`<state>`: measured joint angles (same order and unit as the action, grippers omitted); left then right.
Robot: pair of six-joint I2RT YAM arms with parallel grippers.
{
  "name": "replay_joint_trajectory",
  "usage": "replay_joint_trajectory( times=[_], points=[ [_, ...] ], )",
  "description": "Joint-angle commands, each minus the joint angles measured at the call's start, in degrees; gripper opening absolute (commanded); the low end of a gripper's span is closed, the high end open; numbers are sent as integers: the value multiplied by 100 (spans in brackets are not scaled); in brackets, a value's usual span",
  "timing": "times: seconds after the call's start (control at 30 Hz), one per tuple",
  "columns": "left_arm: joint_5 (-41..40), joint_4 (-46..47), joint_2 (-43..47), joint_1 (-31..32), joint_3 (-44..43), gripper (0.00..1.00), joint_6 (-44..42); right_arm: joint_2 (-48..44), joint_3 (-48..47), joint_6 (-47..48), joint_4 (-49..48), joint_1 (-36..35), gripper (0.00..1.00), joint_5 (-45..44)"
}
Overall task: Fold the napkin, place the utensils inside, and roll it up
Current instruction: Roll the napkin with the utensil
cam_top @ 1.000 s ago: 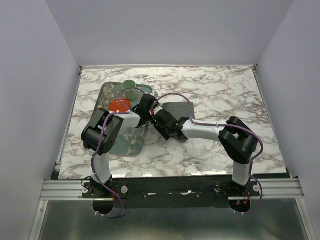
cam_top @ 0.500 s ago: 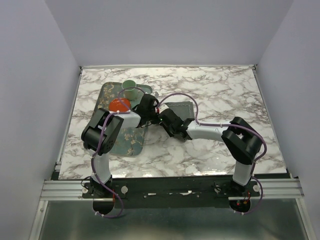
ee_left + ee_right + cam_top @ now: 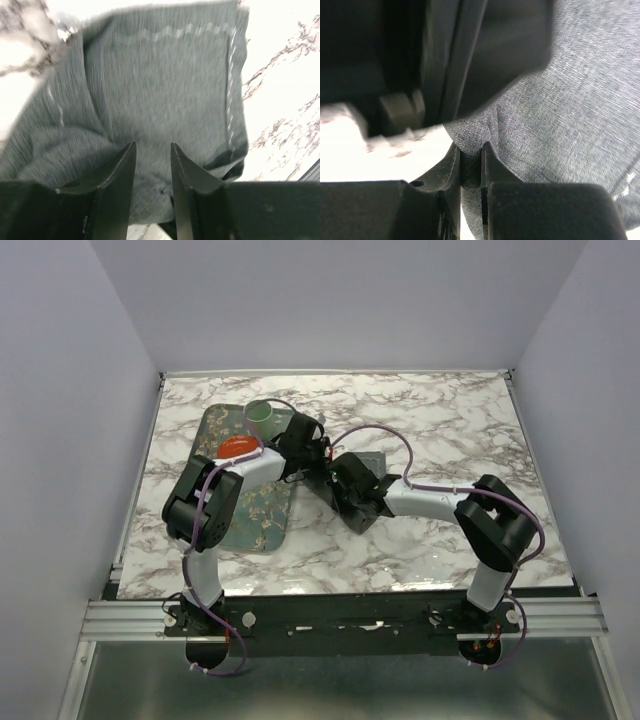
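Currently got the napkin (image 3: 372, 462) on the table (image 3: 470, 420), just right of the tray (image 3: 255, 525), mostly hidden from above under both wrists. Pinching a ridge of it with the right gripper (image 3: 470, 148): jaws down to a narrow slit, cloth filling the slit, rest spreading flat to the right. Holding the left gripper (image 3: 152, 146) over the same cloth with jaws partway apart, gripping nothing; weave visible straight through the gap. Beyond its fingers (image 3: 120, 175), seeing a flat panel with stitched hems along the far and right edges, plus a bunched fold to the left. Can't identify the dark blurred bulk across the upper left of the right wrist view. From above, seeing both grippers close together over the napkin's left part, the left one farther from the bases. Also seeing a green cup (image 3: 262, 411) at the tray's far end and an orange round piece (image 3: 236, 446) on the tray beside the left forearm. Some motion blur in the left wrist view.
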<state>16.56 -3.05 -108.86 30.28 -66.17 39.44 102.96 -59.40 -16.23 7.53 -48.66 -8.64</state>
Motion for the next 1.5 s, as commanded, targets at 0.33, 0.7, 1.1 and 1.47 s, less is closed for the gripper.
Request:
replay_joint_trajectory(
  times=[0.33,0.7,1.1,1.47],
  points=[
    [76,-1189,611,-313,-564,41,-472,181,807,-1251,66,524,2,2822],
    [155,-1558,1341,65,16,43,-763,787,1430,-1567,-1323,1982,1,4941],
    [-108,-724,1253,558,579,25,-191,1068,1519,-1893,-1843,2256,2,5575],
    [-214,-223,875,347,790,21,-15,1104,790,-1041,-534,2256,4,5452]
  ],
)
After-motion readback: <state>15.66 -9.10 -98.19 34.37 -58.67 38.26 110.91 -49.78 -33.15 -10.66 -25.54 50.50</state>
